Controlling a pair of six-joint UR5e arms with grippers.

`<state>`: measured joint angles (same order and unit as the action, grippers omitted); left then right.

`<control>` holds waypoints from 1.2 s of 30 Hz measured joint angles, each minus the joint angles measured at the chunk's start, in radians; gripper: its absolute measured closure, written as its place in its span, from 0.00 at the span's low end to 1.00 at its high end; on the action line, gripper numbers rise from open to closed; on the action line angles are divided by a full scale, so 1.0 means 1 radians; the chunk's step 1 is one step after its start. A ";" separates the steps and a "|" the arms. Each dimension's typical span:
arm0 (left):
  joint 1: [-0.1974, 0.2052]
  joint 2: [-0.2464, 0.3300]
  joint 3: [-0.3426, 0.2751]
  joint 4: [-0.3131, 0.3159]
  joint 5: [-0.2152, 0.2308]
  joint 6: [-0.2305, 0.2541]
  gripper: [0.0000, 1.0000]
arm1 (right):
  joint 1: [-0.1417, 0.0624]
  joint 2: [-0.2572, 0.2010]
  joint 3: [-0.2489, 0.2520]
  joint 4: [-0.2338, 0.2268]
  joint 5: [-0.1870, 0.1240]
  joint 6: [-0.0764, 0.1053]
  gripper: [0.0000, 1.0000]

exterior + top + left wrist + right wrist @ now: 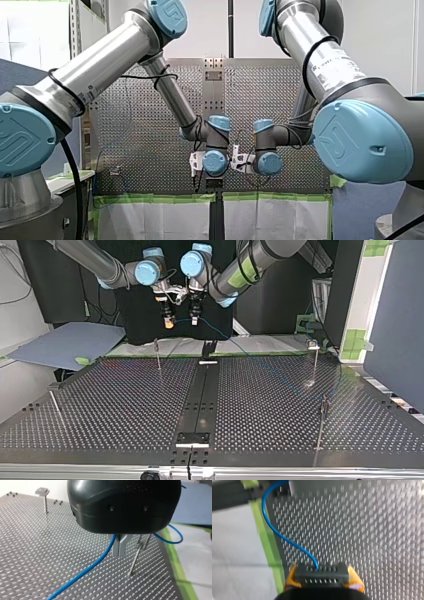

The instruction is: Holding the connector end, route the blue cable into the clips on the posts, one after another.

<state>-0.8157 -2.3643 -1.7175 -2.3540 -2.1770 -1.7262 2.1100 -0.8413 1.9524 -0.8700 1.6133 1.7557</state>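
Note:
My right gripper point(322, 580) is shut with its yellow pads point(291, 576) on the black connector point(322, 573). The blue cable point(277, 533) leaves the connector and curves away over the table's taped edge. My left gripper point(119, 552) is shut on the same cable point(85, 571), which hangs from its grey fingers down to the plate and loops out beside it. A thin post with a clip point(140, 550) stands just beside those fingers. In the top view both grippers hang side by side above the table's far edge, the right point(169, 322) and the left point(195, 319).
The perforated table point(125, 405) carries several thin clip posts point(158, 354) point(316, 360) point(323, 422) point(54, 400). A black rail point(200, 395) runs down its middle. Green tape point(265, 542) and white sheeting line the far edge. A blue-grey board point(70, 342) lies at the top view's left.

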 joint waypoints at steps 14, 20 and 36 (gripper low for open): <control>0.023 -0.081 0.000 0.033 0.036 0.002 1.00 | -0.055 0.000 0.065 -0.059 -0.002 -0.006 1.00; 0.033 -0.084 0.006 0.032 0.057 0.002 1.00 | -0.086 0.000 0.064 -0.076 0.002 -0.027 1.00; 0.004 -0.177 0.150 -0.069 0.094 -0.005 1.00 | -0.165 0.004 0.065 -0.088 -0.013 -0.039 1.00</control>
<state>-0.8117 -2.5417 -1.5675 -2.4231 -2.0826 -1.7316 1.9445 -0.8376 2.0170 -0.9575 1.6007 1.7167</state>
